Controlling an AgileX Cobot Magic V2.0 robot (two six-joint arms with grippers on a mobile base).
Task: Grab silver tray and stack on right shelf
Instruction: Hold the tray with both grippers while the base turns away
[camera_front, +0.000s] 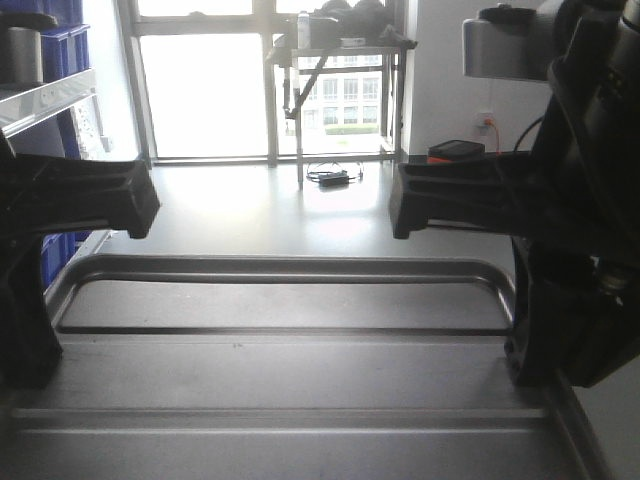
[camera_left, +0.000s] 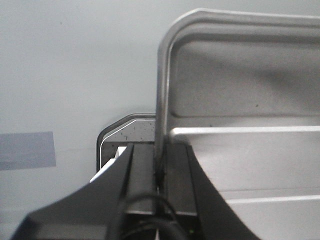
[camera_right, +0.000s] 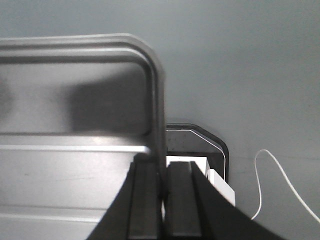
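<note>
I have the silver tray (camera_front: 300, 380) carried level between both arms, with grey floor (camera_right: 225, 75) showing beneath it. The left gripper (camera_left: 157, 172) is pinched almost closed on the tray's left rim, a finger either side of the thin metal lip; the right gripper (camera_right: 162, 187) bites the tray's right rim the same way. Holding opposite edges, I judge, stops the wide sheet tipping. Beyond the tray's far rim I cannot pick out the right shelf.
</note>
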